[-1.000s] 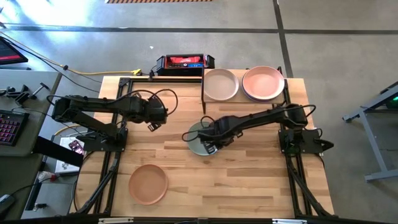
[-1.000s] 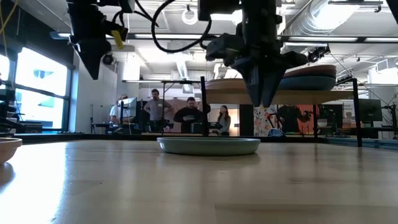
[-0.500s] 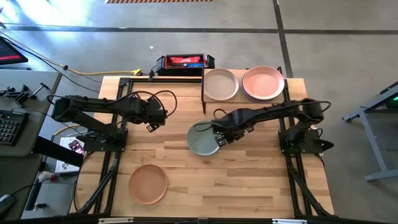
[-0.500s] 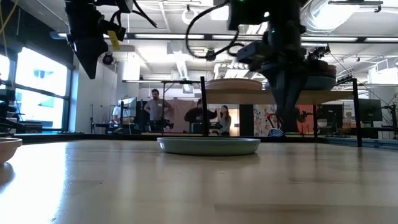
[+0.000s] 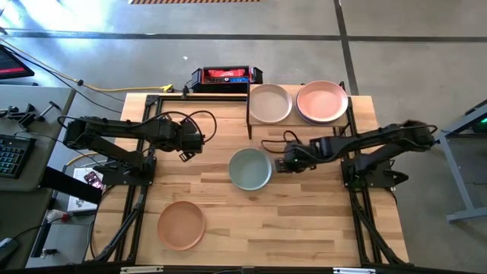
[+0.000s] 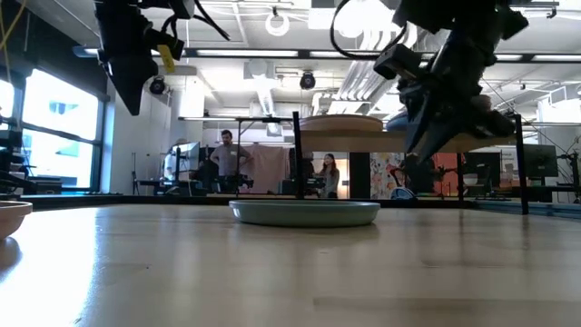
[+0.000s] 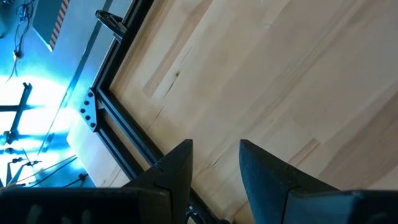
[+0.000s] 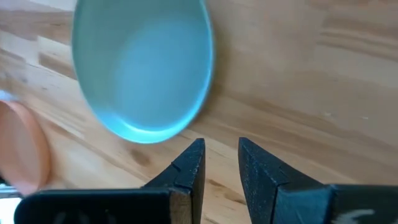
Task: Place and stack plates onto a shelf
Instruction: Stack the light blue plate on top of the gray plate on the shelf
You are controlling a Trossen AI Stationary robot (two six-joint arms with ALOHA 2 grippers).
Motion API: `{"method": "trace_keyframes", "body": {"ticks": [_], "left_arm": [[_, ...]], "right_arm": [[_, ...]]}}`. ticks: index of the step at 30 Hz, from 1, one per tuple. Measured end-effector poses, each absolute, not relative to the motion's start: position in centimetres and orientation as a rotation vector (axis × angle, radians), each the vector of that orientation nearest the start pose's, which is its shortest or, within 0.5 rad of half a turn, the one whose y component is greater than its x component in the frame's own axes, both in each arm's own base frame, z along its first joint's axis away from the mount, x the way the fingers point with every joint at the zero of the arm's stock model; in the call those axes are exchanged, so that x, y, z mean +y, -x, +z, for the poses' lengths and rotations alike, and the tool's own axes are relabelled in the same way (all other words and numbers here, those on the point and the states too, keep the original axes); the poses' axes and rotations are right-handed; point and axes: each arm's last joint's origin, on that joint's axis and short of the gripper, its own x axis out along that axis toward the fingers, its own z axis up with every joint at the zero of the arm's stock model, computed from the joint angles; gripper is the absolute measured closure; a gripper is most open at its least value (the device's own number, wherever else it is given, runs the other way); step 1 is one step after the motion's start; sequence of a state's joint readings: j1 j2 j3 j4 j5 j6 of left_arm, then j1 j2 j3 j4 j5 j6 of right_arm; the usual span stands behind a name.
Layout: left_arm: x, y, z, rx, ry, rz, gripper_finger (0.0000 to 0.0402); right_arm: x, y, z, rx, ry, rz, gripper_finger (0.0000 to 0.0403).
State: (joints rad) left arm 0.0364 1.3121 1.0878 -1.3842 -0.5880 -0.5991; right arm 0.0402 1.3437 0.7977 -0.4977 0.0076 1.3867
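Judging by how things lie, the task is partly done: the shelf (image 5: 298, 122) at the table's (image 5: 304, 228) far edge already carries plates, a beige plate (image 5: 270, 103) on its left half and a pink plate (image 5: 322, 101) on its right half. The pink one seems to sit on top of another, since a purple rim shows under it, and the low view shows a thicker stack on that side, though how many lie there I cannot tell. Two plates are left on the table: a sage plate (image 5: 250, 169) near the middle and a peach plate (image 5: 181, 224) well apart from it, toward the near left corner. The right gripper (image 5: 281, 162) hovers just beside the sage plate's right edge, above the table; its fingers (image 8: 186, 163) stand a narrow gap apart and hold nothing. The left gripper (image 5: 185, 154) waits over bare wood on the left side, its jaws parted and empty. Remaining work, as I read it, is to lift the sage plate onto a stack, then the peach one.
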Motion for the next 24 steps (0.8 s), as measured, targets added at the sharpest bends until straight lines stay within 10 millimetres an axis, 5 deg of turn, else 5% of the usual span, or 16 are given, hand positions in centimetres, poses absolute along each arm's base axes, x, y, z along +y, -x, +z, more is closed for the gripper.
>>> {"method": "trace_keyframes", "body": {"ticks": [24], "left_arm": [[2.3, -20.2, 27.1, 1.323, 0.026, 0.91, 0.0282]], "right_arm": [[1.3, -27.5, 16.5, 0.776, -1.34, -0.671, 0.0327]]}}
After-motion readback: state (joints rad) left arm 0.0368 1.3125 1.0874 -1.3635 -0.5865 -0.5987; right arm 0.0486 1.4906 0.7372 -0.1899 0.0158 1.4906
